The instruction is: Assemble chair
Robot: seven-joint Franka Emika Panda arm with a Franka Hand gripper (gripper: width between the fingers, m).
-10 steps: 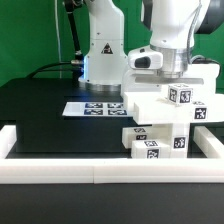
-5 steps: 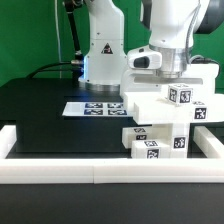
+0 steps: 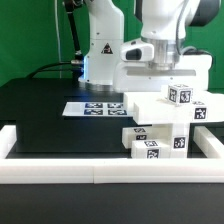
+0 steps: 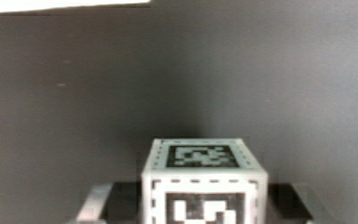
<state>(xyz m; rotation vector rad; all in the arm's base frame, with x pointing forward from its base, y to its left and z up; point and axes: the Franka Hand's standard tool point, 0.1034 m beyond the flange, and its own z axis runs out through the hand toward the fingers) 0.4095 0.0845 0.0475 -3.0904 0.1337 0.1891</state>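
One pincer (image 4: pixel 197 205) only, jaws closed on a small tagged block. Versus a second ago, the wrist has shifted toward the exterior view's left. The chair (image 3: pixel 165 120) stands partly stacked on the black tabletop (image 3: pixel 50 120), near the marker board (image 3: pixel 93 108). Judgement: block is being lifted and carried.

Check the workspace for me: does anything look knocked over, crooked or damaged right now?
Nothing stands out. The chair sits upright and squarely stacked near the border rail, the marker board lies flat on the table, and the gripper is behind the chair.
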